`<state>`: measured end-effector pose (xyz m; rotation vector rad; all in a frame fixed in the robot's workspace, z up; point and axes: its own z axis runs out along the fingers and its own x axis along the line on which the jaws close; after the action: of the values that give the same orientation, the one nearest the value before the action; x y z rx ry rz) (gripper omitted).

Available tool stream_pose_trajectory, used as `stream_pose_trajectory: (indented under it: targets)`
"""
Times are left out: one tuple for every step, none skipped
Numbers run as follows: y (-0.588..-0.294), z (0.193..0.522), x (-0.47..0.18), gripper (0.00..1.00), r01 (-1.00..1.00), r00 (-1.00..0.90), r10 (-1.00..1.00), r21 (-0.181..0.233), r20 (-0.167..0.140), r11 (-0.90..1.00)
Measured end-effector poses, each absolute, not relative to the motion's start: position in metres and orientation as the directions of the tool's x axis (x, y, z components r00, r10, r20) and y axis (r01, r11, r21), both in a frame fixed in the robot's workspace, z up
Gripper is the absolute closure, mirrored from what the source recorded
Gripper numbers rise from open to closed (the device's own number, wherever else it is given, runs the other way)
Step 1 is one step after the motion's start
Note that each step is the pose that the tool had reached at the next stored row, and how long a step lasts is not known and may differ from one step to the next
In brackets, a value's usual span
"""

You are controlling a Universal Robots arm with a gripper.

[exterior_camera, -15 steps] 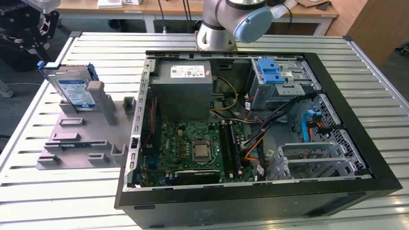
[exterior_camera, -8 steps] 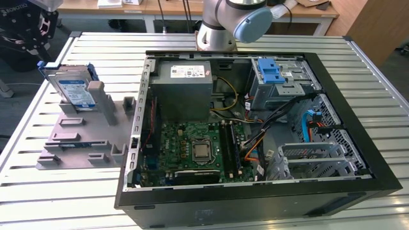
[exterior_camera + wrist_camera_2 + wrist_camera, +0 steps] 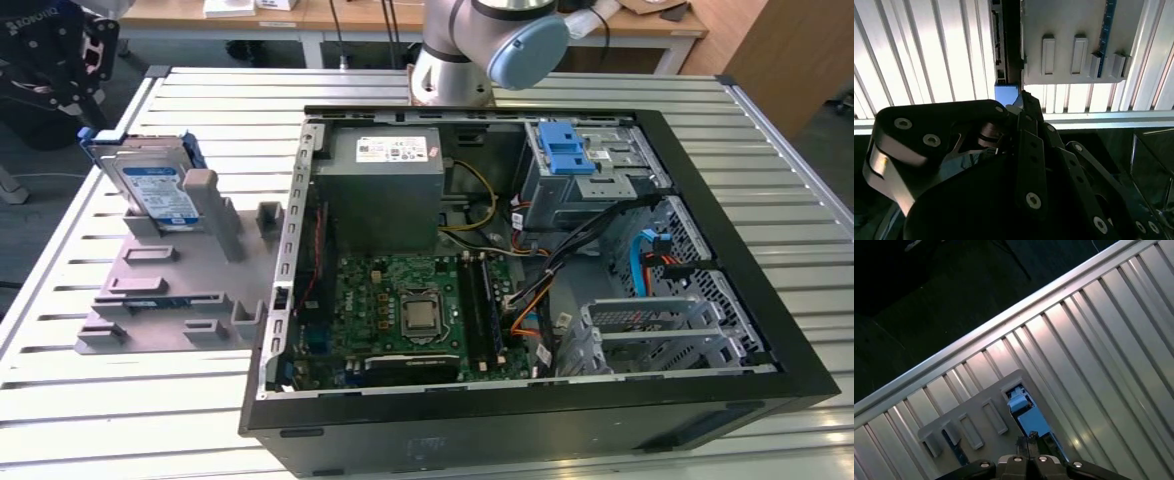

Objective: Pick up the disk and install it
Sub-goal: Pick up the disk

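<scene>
The disk [image 3: 151,187] is a silver drive with a white-and-blue label and a blue frame. It stands on edge in a grey holder [image 3: 174,290] on the slatted table, at the exterior view's left. My gripper [image 3: 87,100] hangs just above and behind the disk's top edge, apart from it. In the first wrist view the fingertips meet, with the gripper [image 3: 1029,439] shut on nothing and the disk [image 3: 1023,412] seen end-on beyond the tips. The second wrist view shows the gripper [image 3: 1024,100] next to the disk's blue corner [image 3: 1006,93].
An open black computer case [image 3: 534,420] lies on the table to the exterior view's right of the holder. Inside are a green mainboard [image 3: 414,310], a grey power supply [image 3: 387,185] and a drive bay with a blue latch [image 3: 567,150]. The arm's base [image 3: 454,70] stands behind the case.
</scene>
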<state>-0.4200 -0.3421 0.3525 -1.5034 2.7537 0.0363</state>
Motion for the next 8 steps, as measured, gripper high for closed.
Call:
stream_pose_trajectory:
  targets:
    - [-0.3421, 0.3523, -0.42, 0.89, -0.854, -0.52, -0.854, 0.018, -0.015, 0.519]
    - [-0.3421, 0.3523, -0.42, 0.89, -0.86, -0.51, -0.86, 0.018, -0.015, 0.509]
    - [-0.3421, 0.3523, -0.42, 0.89, -0.868, -0.497, -0.868, 0.018, -0.015, 0.496]
    - [-0.3421, 0.3523, -0.42, 0.89, -0.87, -0.494, -0.869, 0.018, -0.015, 0.494]
    - [-0.3421, 0.3523, -0.42, 0.89, -0.87, -0.493, -0.87, 0.018, -0.015, 0.493]
    - [-0.3421, 0.3522, -0.42, 0.89, -0.87, -0.493, -0.87, 0.018, -0.015, 0.493]
    - [-0.3421, 0.3522, -0.42, 0.89, -0.87, -0.493, -0.87, 0.018, -0.015, 0.493]
    - [-0.3421, 0.3522, -0.42, 0.89, -0.87, -0.493, -0.87, 0.018, -0.015, 0.493]
